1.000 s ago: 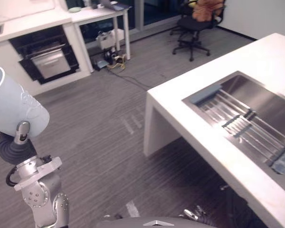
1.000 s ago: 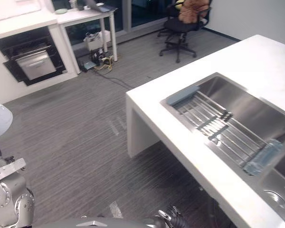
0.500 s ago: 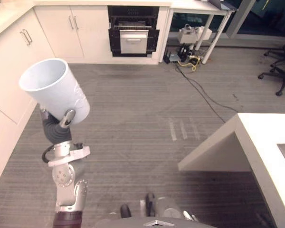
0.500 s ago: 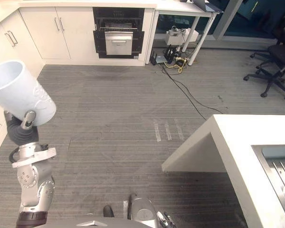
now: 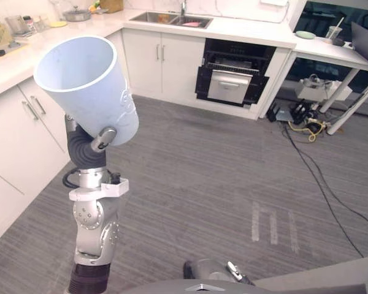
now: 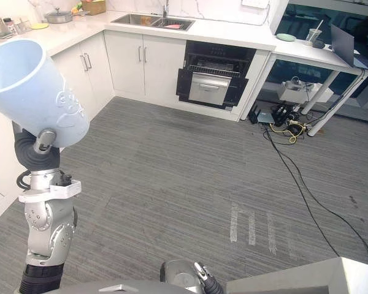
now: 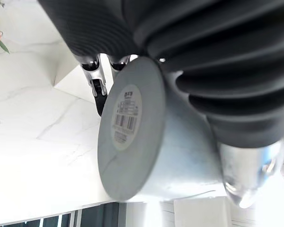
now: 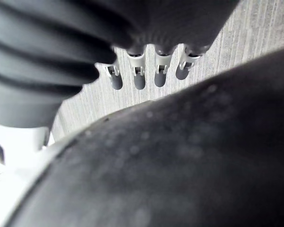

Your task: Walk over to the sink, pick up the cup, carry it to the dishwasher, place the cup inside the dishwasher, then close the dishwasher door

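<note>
So the pickup is done: the pale blue cup [image 5: 86, 92] sits in the left hand [image 5: 84, 152], fingers and thumb clasped round its lower end, well short of the open dishwasher [image 5: 233, 82] and to its left. Still to do: cross the grey floor [image 5: 202, 171], set the cup inside, shut the door. The right hand [image 8: 139, 75] hangs empty, fingers straight. Since 1 second ago the camera has swung off the island sink; the dishwasher now lies ahead, the grip unchanged.

Has a silver-grey left arm [image 5: 93, 229] of rounded segments, ringed with small screw heads, under a white bracket [image 5: 99, 190]. Wears dark ribbed covers on left robot hand [image 5: 84, 152] and right robot hand [image 8: 138, 78]; silver fingers [image 8: 160, 71], dark tips.
</note>
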Motion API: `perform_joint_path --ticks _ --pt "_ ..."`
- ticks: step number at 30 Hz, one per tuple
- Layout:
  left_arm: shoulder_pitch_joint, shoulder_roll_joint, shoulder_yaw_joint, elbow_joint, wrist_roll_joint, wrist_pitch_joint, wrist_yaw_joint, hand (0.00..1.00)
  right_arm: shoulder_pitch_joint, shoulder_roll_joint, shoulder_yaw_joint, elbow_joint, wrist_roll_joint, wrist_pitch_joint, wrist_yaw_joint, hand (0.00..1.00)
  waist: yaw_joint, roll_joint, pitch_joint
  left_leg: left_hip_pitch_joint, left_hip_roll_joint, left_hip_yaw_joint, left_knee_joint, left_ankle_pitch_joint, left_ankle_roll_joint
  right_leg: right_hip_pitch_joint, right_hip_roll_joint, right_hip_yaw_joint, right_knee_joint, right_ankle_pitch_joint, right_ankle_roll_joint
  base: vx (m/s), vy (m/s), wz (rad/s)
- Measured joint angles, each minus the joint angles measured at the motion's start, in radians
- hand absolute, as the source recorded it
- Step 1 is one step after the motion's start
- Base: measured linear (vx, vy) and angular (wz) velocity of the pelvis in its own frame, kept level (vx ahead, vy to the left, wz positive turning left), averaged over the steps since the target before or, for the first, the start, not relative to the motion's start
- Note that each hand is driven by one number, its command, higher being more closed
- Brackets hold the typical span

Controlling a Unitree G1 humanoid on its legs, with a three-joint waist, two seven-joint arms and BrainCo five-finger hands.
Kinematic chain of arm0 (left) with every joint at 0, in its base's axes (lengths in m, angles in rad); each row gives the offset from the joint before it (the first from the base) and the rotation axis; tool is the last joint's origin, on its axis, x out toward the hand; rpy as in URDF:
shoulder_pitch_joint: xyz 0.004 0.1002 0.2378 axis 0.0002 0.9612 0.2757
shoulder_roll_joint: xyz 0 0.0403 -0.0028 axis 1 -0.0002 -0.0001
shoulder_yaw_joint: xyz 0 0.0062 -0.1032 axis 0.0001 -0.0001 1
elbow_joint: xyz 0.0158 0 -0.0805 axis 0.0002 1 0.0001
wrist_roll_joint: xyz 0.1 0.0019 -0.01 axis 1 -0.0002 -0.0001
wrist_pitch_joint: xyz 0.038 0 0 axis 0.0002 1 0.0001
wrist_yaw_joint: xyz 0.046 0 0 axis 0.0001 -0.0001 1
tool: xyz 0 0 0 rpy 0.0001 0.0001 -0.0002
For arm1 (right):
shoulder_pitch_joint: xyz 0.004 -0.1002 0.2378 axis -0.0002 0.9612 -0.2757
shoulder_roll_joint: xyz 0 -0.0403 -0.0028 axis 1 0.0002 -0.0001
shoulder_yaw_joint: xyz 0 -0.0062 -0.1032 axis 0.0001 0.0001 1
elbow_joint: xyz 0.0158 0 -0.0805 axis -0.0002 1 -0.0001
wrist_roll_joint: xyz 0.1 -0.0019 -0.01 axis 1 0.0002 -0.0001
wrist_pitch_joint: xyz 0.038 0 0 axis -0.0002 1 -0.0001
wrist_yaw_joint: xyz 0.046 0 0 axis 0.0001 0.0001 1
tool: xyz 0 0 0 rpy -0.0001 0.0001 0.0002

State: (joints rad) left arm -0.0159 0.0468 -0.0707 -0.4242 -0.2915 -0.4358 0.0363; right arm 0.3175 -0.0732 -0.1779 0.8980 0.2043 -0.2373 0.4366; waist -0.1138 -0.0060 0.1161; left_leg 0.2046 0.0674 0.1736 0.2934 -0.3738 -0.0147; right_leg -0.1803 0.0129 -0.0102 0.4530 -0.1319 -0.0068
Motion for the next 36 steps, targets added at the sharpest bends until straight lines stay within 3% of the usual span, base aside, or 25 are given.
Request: perform_joint_path --ticks 6,7,12,15,18,21,24,26,28,29,30,31,33,34,35,36 --pt "0.005 -0.014 0.000 0.006 0.000 -0.005 -0.012 1.00 0.023 -0.002 0.014 -0.018 0.005 -0.007 0.025 0.00 -0.010 0.006 -0.035 -0.012 0.012 0.039 0.028 -0.025 -0.011 -0.031 0.022 0.031 0.028 -0.011 0.001 0.02 -0.001 -0.19" --pt "0.009 -0.040 0.029 0.047 0.001 -0.032 -0.014 1.00 0.037 0.029 -0.038 0.011 0.004 -0.003 0.077 0.00 -0.024 -0.005 -0.094 -0.066 0.033 0.073 0.155 -0.086 -0.019 -0.067 0.027 0.047 0.086 -0.028 0.006 0.01 0.005 -0.05" --pt "0.013 -0.052 0.032 0.047 0.001 -0.034 -0.014 1.00 0.039 0.029 -0.037 0.011 0.004 -0.003 0.078 0.00 -0.029 0.001 -0.096 -0.065 0.038 0.097 0.149 -0.084 -0.017 -0.080 0.028 0.032 0.084 -0.046 -0.003 0.00 0.000 -0.06" --pt "0.056 -0.075 0.030 0.053 -0.002 -0.055 -0.013 1.00 0.063 0.024 -0.034 0.010 0.006 -0.009 0.077 0.00 -0.011 0.006 -0.128 -0.038 0.054 0.154 0.094 -0.064 -0.044 -0.086 -0.027 -0.083 0.067 -0.042 -0.018 0.07 0.016 -0.54" --pt "0.077 -0.100 0.030 0.124 -0.020 -0.053 0.008 1.00 0.070 0.025 -0.028 0.015 0.006 -0.011 0.078 0.00 -0.018 -0.004 -0.134 -0.017 0.070 0.155 0.031 -0.017 -0.083 -0.059 -0.028 -0.142 0.022 -0.029 -0.022 0.10 -0.079 0.16" --pt "0.116 -0.109 0.052 0.160 -0.032 -0.051 0.078 1.00 0.071 0.023 -0.027 0.028 0.007 -0.022 0.078 0.00 -0.004 -0.007 -0.135 -0.007 0.085 0.159 -0.009 0.031 -0.090 -0.041 -0.021 -0.194 -0.020 -0.047 -0.035 0.12 -0.141 0.40" --pt "0.162 -0.111 0.094 0.164 -0.069 -0.053 0.157 1.00 0.057 0.011 -0.019 0.061 0.006 -0.022 0.083 0.00 0.043 -0.021 -0.123 -0.039 0.107 0.154 0.080 0.063 -0.060 0.013 -0.024 -0.220 -0.051 -0.062 -0.039 0.11 -0.123 0.27" --pt "0.195 -0.105 0.112 0.158 -0.082 -0.059 0.188 1.00 0.030 -0.007 -0.001 0.086 0.005 -0.009 0.086 0.00 0.072 -0.027 -0.104 -0.126 0.153 0.122 0.327 0.087 -0.015 0.048 -0.016 -0.224 -0.054 -0.084 -0.051 0.10 -0.127 0.18" --pt "0.230 -0.105 0.110 0.155 -0.082 -0.071 0.204 1.00 0.018 -0.026 0.000 0.100 0.005 0.006 0.088 0.00 0.090 -0.014 -0.090 -0.273 0.238 0.096 0.625 0.171 0.066 0.086 0.013 -0.228 -0.067 -0.100 -0.066 0.14 -0.048 0.02" --pt "0.239 -0.102 0.109 0.165 -0.084 -0.073 0.205 1.00 0.008 -0.031 -0.001 0.103 0.005 0.006 0.088 0.00 0.088 -0.001 -0.083 -0.341 0.270 0.087 0.740 0.137 0.059 0.119 0.021 -0.232 -0.088 -0.104 -0.072 0.19 0.011 0.09" --pt "0.239 -0.099 0.109 0.170 -0.086 -0.073 0.205 1.00 0.007 -0.031 -0.002 0.105 0.005 0.006 0.088 0.00 0.088 -0.001 -0.080 -0.351 0.269 0.088 0.745 0.123 0.058 0.130 0.020 -0.233 -0.096 -0.104 -0.072 0.22 0.053 0.14" --pt "0.236 -0.083 0.109 0.190 -0.094 -0.073 0.204 1.00 -0.001 -0.032 -0.010 0.124 0.005 0.005 0.088 0.00 0.084 -0.009 -0.075 -0.377 0.245 0.105 0.688 0.076 0.050 0.171 0.004 -0.241 -0.138 -0.096 -0.072 0.22 0.061 0.21" --pt "0.225 -0.061 0.110 0.210 -0.098 -0.073 0.191 1.00 -0.017 -0.031 -0.036 0.142 0.005 0.001 0.103 0.00 0.074 -0.029 -0.053 -0.382 0.175 0.136 0.470 0.052 0.031 0.237 -0.031 -0.246 -0.193 -0.084 -0.055 0.24 0.092 0.25" --pt "0.223 -0.061 0.114 0.210 -0.098 -0.073 0.183 1.00 -0.026 -0.039 -0.046 0.142 0.005 -0.004 0.111 0.00 0.073 -0.022 -0.030 -0.391 0.120 0.126 0.302 0.074 0.014 0.272 -0.052 -0.244 -0.220 -0.082 -0.040 0.27 0.175 0.09" --pt "0.223 -0.063 0.120 0.208 -0.097 -0.073 0.179 1.00 -0.036 -0.046 -0.067 0.143 0.004 -0.008 0.122 0.00 0.077 -0.019 -0.016 -0.402 0.065 0.091 0.114 0.151 0.003 0.299 -0.071 -0.232 -0.246 -0.081 -0.020 0.27 0.200 -0.06" --pt "0.223 -0.066 0.124 0.207 -0.097 -0.073 0.179 1.00 -0.042 -0.053 -0.075 0.144 0.004 -0.009 0.126 0.00 0.082 -0.011 -0.007 -0.403 0.044 0.055 0.019 0.199 -0.007 0.315 -0.076 -0.218 -0.262 -0.080 -0.010 0.21 0.183 -0.34"
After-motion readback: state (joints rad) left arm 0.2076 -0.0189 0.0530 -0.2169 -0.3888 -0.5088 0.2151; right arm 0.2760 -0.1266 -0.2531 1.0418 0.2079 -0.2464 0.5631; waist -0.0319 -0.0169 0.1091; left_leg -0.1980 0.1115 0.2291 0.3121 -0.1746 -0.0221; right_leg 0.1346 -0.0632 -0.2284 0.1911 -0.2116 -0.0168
